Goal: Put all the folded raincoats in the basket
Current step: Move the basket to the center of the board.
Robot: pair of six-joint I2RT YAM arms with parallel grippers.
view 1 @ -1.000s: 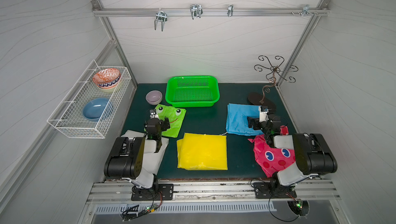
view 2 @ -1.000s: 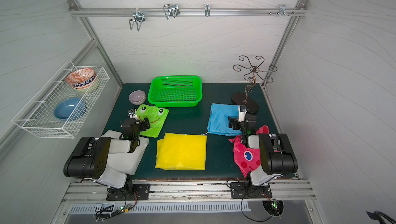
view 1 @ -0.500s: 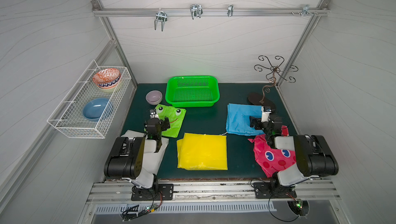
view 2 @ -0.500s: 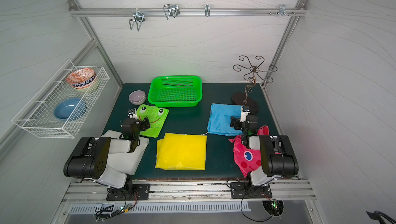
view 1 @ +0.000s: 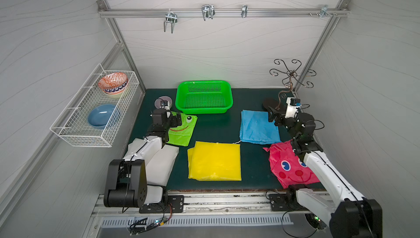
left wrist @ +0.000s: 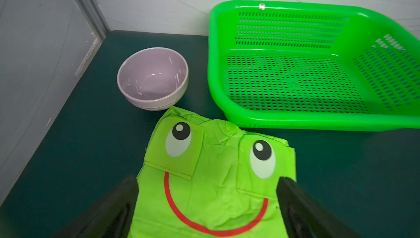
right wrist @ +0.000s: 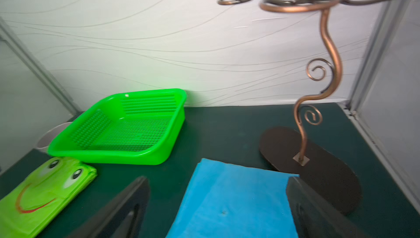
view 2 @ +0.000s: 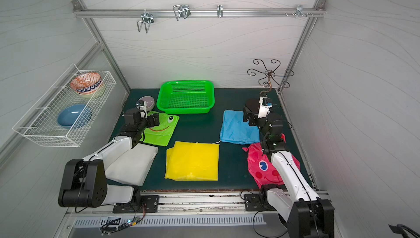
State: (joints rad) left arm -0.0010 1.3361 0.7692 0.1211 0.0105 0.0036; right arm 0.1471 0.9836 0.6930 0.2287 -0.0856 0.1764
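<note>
A dark green mat (view 1: 216,130) carries five folded raincoats, and none of them is in the basket yet. The yellow raincoat (view 1: 214,160) lies at the front centre, with the pink raincoat (view 1: 284,171) and the white raincoat (view 1: 162,166) at the front right and left under the arms. The blue raincoat (view 1: 258,126) is at mid right and the green frog raincoat (view 1: 183,132) at mid left.

The basket (view 1: 204,111) stands empty at the back centre, its long side running left to right. The frog raincoat's far corner lies just beside the basket's front left corner, while the blue one is set apart from the front right corner by a strip of bare mat.

The left gripper (left wrist: 208,180) hangs over the frog's mouth, its jaws spread wide and empty, with the basket ahead and to its right. The right gripper (right wrist: 218,180) is equally wide and empty over the blue raincoat's far right part, with the basket ahead and to its left. By my reading the left gripper is the nearer to the basket.
</note>
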